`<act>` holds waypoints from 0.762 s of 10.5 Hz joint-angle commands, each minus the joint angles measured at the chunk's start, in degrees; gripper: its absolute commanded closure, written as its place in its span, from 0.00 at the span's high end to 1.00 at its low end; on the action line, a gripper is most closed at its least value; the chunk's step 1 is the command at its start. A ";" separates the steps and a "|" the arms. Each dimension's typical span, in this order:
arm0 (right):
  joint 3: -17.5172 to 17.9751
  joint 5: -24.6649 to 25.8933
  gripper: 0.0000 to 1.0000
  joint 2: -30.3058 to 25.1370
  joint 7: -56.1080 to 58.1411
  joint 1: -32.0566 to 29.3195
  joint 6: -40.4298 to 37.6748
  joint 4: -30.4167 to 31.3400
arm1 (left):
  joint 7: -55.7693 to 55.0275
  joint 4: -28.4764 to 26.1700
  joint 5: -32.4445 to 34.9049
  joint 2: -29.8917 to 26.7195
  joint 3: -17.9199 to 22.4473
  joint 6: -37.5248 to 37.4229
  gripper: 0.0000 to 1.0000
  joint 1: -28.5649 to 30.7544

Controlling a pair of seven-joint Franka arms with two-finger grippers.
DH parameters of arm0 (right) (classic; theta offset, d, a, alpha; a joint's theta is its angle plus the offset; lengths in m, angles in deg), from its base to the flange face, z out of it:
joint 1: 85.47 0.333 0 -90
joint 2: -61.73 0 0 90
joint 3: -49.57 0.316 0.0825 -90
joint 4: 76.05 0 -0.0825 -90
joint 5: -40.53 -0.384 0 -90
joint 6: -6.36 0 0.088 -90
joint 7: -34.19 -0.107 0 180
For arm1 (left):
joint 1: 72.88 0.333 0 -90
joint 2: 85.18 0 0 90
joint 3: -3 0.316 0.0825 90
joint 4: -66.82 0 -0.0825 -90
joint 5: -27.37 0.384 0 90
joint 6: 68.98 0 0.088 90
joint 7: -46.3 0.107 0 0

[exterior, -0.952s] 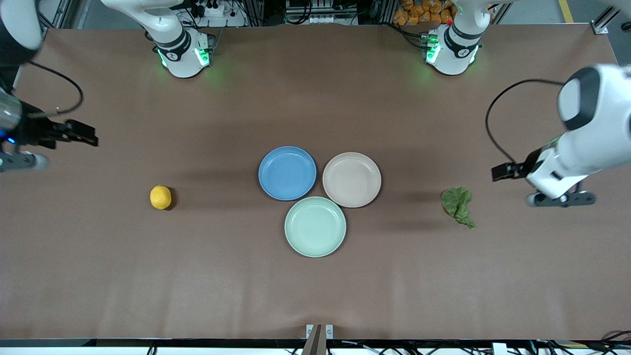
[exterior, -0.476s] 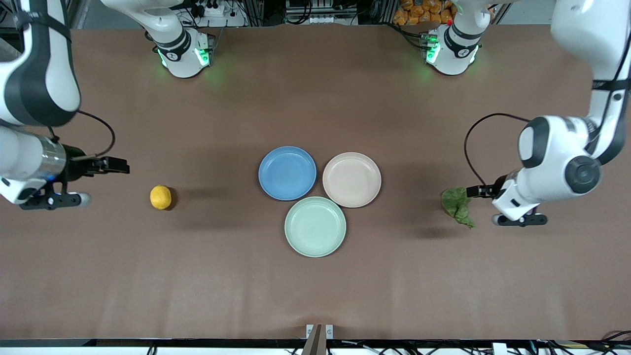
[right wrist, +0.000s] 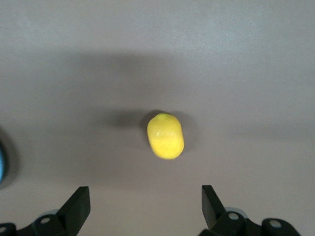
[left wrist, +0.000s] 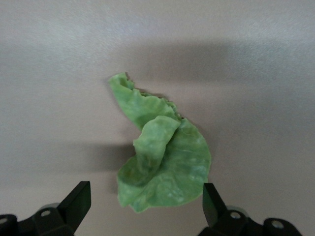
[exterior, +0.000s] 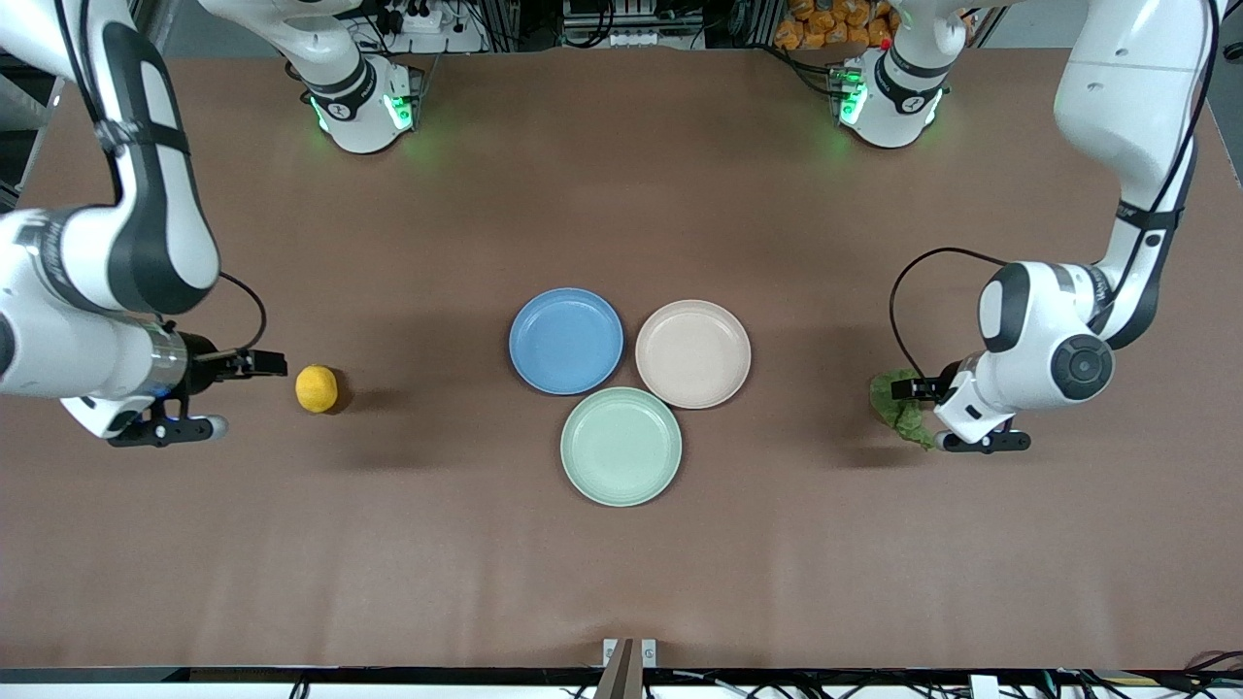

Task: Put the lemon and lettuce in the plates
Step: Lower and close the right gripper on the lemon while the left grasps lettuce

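The lemon [exterior: 317, 388] lies on the table toward the right arm's end. In the right wrist view the lemon [right wrist: 165, 135] sits a little ahead of my right gripper [right wrist: 145, 204], which hangs open and empty. The lettuce [exterior: 895, 406] lies toward the left arm's end, partly covered by the left hand. My left gripper [left wrist: 145, 206] is open over it, the broad end of the lettuce [left wrist: 165, 162] between its fingertips, not gripped. The blue plate [exterior: 566, 341] and the beige-pink plate [exterior: 693, 353] stand empty side by side mid-table.
A pale mint-green plate [exterior: 621, 447] touches both plates on the side nearer the front camera. The blue plate's rim [right wrist: 2, 164] shows at the edge of the right wrist view. Brown tabletop surrounds everything.
Both arms have swung in from the table's ends, the right hand toward the lemon and the left hand over the lettuce. Lemon, lettuce and plates have not moved. Both grippers stayed open.
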 commanded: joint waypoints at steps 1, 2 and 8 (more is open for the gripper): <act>0.09 -0.26 1.00 -1.26 2.56 -0.93 8.00 7.58 | -0.06 0.11 1.64 1.45 -0.04 1.52 0.91 -0.32; 0.09 -0.17 1.00 -1.17 2.56 -0.85 12.39 10.57 | -0.06 0.11 1.64 1.98 -0.04 2.40 0.89 -0.33; 0.09 -0.08 1.00 2.42 2.91 -0.50 35.35 22.63 | -1.89 0.55 3.04 3.57 0.22 2.93 0.00 -1.64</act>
